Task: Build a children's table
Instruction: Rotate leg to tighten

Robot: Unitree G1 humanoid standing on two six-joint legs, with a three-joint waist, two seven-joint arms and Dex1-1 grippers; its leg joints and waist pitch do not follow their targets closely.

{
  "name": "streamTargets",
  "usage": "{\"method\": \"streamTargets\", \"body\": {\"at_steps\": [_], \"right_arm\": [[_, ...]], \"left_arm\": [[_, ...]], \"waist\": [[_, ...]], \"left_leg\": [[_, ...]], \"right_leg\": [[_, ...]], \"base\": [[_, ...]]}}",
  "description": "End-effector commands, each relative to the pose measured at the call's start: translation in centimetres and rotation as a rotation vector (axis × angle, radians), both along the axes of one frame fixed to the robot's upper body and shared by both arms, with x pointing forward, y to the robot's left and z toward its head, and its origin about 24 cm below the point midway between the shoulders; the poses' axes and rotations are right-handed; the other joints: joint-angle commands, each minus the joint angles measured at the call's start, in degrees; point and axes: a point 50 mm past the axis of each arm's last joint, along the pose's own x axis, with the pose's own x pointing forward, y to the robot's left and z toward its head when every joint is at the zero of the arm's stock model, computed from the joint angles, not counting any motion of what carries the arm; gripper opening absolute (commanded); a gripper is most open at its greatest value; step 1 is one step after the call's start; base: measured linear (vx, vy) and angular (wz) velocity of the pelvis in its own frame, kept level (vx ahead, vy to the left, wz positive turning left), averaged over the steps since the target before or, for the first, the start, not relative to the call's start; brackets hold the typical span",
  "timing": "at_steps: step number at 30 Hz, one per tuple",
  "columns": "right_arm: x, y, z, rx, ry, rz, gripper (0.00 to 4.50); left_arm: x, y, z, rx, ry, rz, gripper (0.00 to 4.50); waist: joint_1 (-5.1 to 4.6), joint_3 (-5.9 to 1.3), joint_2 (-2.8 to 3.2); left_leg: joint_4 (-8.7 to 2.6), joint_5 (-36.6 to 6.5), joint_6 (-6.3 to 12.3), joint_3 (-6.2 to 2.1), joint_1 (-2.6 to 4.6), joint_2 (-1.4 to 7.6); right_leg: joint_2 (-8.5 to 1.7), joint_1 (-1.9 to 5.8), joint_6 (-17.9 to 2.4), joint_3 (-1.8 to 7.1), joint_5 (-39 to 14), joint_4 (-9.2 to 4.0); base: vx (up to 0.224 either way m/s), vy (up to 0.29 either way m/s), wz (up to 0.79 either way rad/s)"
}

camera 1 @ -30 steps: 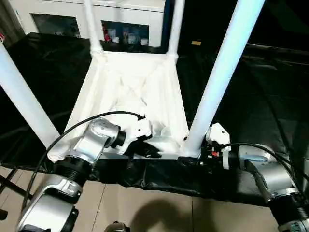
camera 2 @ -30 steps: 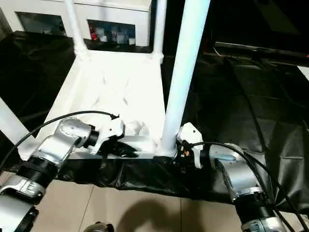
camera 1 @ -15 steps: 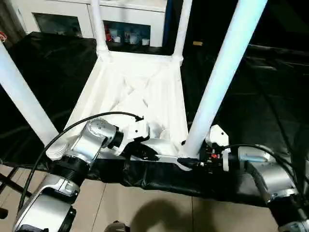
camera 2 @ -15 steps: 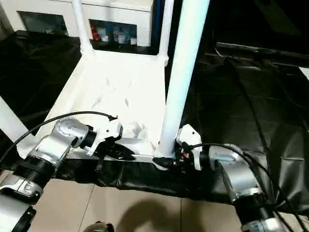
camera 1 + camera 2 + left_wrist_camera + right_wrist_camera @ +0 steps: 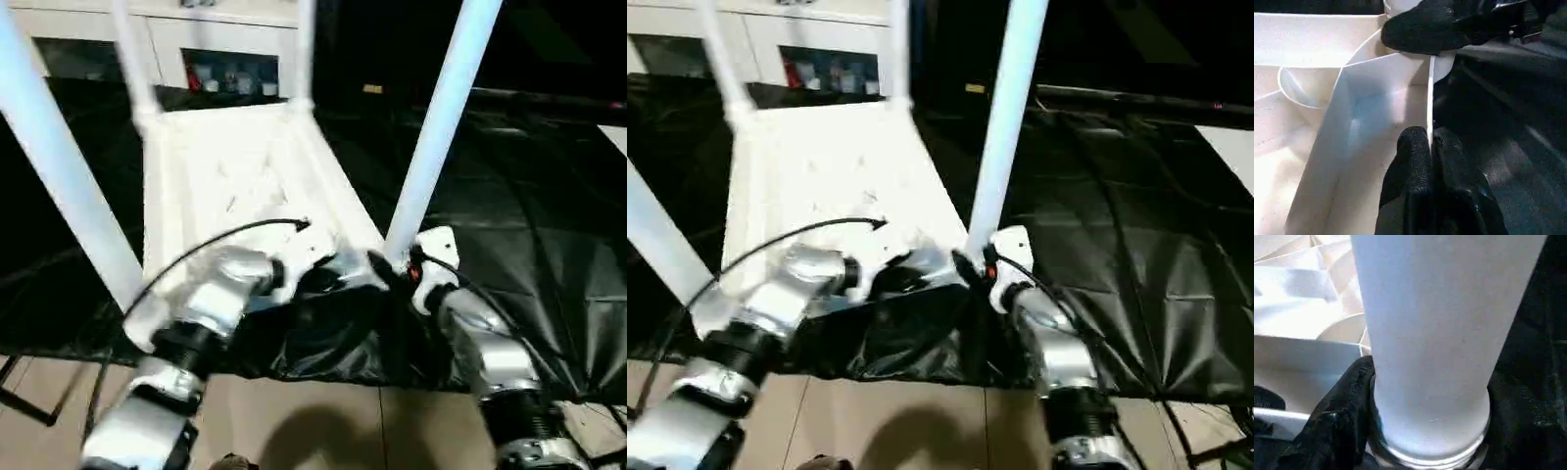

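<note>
The white children's table lies upside down on black cloth, its ribbed underside [image 5: 225, 166] facing up and four legs standing in the corner sockets. My left gripper [image 5: 328, 279] is at the near edge, and the left wrist view shows its fingers [image 5: 1415, 161] shut on the thin rim [image 5: 1430, 98]. My right gripper [image 5: 390, 266] is at the foot of the near right leg [image 5: 436, 127]. In the right wrist view one black finger [image 5: 1339, 418] presses against that leg [image 5: 1435, 333] just above the socket, and the other finger is dark at its right side.
Black cloth [image 5: 519, 196] covers the work surface and bunches up below the table's near edge [image 5: 333, 338]. A white cabinet [image 5: 225, 39] stands behind. The near left leg [image 5: 59, 157] rises beside my left arm. Tan floor [image 5: 323, 421] lies below the surface's front edge.
The view has shifted. The table's far end has swung left relative to my arms, and cloth has bunched under the near edge. Both grippers keep their hold.
</note>
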Motion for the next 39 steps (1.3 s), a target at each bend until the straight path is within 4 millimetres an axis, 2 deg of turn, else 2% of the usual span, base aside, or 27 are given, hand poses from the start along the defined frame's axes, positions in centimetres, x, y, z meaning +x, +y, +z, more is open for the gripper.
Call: {"method": "streamTargets", "body": {"at_steps": [1,3,5,7,8,10,14,16,17,19,23,27,31,35,36,39], "right_arm": [[-0.6,4.2,0.1,0.101,0.027,0.199,3.49],[-0.7,3.9,0.3,0.092,0.018,0.224,3.57],[-0.8,3.5,0.5,0.055,0.004,0.262,3.85],[-1.0,3.1,0.6,0.022,-0.006,0.299,3.96],[-1.2,2.5,0.8,0.000,-0.010,0.371,3.96],[-1.4,2.2,0.9,-0.007,-0.011,0.397,4.05],[-2.2,0.7,1.1,-0.069,0.007,0.578,4.05],[-2.2,0.7,1.1,-0.072,0.009,0.591,4.05],[-2.7,0.2,1.2,-0.083,0.026,0.680,4.05],[-3.0,-0.1,1.4,-0.088,0.040,0.745,4.05],[-3.5,-0.5,1.8,-0.114,0.051,0.861,4.05],[-3.6,-0.6,1.8,-0.123,0.069,0.905,4.05],[-3.5,-0.5,1.8,-0.125,0.070,0.925,3.61],[-3.7,-0.2,1.7,-0.119,0.070,0.936,3.42],[-3.7,-0.2,1.7,-0.119,0.070,0.936,3.21],[-3.8,-0.1,1.6,-0.105,0.066,0.926,3.07]], "left_arm": [[-1.9,-4.0,0.1,-0.117,0.026,-0.162,0.00],[-1.9,-3.6,0.1,-0.114,0.027,-0.166,0.00],[-1.7,-3.0,0.2,-0.110,0.028,-0.165,0.00],[-1.6,-2.5,0.3,-0.108,0.030,-0.173,0.00],[-1.6,-1.7,0.4,-0.107,0.040,-0.204,0.00],[-1.7,-1.4,0.5,-0.106,0.046,-0.215,0.00],[-1.8,0.3,0.8,-0.092,0.086,-0.293,0.00],[-1.8,0.4,0.8,-0.089,0.087,-0.297,0.00],[-1.9,0.9,0.8,-0.073,0.106,-0.334,0.00],[-2.0,1.2,0.9,-0.068,0.120,-0.359,0.00],[-2.2,2.0,0.9,-0.046,0.170,-0.415,0.00],[-2.2,2.3,1.0,-0.028,0.179,-0.433,0.00],[-2.1,2.5,1.0,-0.024,0.181,-0.439,0.00],[-2.1,2.6,1.0,-0.027,0.185,-0.442,0.00],[-2.1,2.6,1.0,-0.027,0.185,-0.442,0.00],[-2.1,2.5,0.9,-0.034,0.178,-0.432,0.00]], "waist": [[0.19,-2.96,-0.28],[0.32,-3.01,-0.33],[0.41,-3.21,-0.43],[0.55,-3.44,-0.44],[0.58,-3.39,-0.46],[0.60,-3.28,-0.37],[0.68,-2.90,-0.28],[0.74,-2.91,-0.29],[0.73,-2.82,-0.28],[0.92,-2.81,-0.32],[1.35,-2.93,-0.42],[1.60,-2.82,-0.41],[1.62,-2.75,-0.34],[1.67,-2.77,-0.31],[1.66,-2.79,-0.33],[1.69,-2.67,-0.45]], "left_leg": [[-3.78,-14.50,1.64,-1.78,0.62,3.14],[-3.59,-13.09,2.61,-1.62,0.66,3.10],[-3.38,-10.35,3.45,-1.58,0.37,3.00],[-3.00,-7.42,5.09,-1.47,0.22,2.85],[-3.01,-7.28,5.45,-1.47,0.20,2.86],[-2.98,-7.77,6.05,-1.41,0.25,2.92],[-3.28,-11.81,4.63,-1.55,0.53,3.16],[-3.29,-12.09,4.41,-1.52,0.63,3.27],[-3.37,-12.64,4.07,-1.55,0.63,3.33],[-3.36,-12.10,4.27,-1.55,0.56,3.36],[-3.04,-9.65,5.74,-1.38,0.40,3.31],[-3.07,-10.12,5.50,-1.40,0.45,3.33],[-3.20,-11.24,4.63,-1.46,0.63,3.46],[-3.13,-10.30,4.85,-1.45,0.48,3.38],[-3.14,-10.19,4.99,-1.46,0.49,3.41],[-3.14,-10.42,5.10,-1.43,0.54,3.40]], "right_leg": [[-4.45,1.59,-10.08,3.67,-12.32,-5.23],[-4.37,1.63,-10.83,3.67,-9.78,-5.02],[-4.25,2.02,-11.50,3.60,-6.03,-4.49],[-4.11,2.22,-12.53,3.48,-1.03,-3.87],[-4.13,2.22,-12.70,3.45,-0.72,-3.88],[-4.13,2.10,-12.82,3.41,-1.47,-3.96],[-4.20,1.89,-12.08,3.38,-8.77,-4.67],[-4.22,1.85,-12.00,3.50,-9.01,-4.69],[-4.24,1.76,-12.27,3.49,-9.31,-4.70],[-4.22,1.82,-12.40,3.49,-8.47,-4.55],[-4.10,1.89,-13.55,3.37,-4.38,-3.95],[-4.20,1.84,-13.84,3.32,-5.72,-4.12],[-4.26,1.69,-13.76,3.38,-7.16,-4.23],[-4.24,1.80,-14.04,3.39,-5.38,-4.02],[-4.25,1.82,-14.11,3.36,-5.06,-3.98],[-4.28,1.74,-13.99,3.35,-6.01,-4.11]], "base": [[0.000,0.000,0.00],[0.000,0.000,0.00],[0.000,0.000,0.00],[0.000,0.000,0.00],[0.000,0.000,0.00],[0.000,0.000,0.00],[0.000,0.000,0.00],[0.000,0.000,0.00],[0.000,0.000,0.00],[0.000,0.000,0.00],[0.000,0.000,0.00],[0.000,0.000,0.00],[0.000,0.000,0.00],[0.000,0.000,0.00],[0.000,0.000,0.00],[0.000,0.000,0.00]]}}
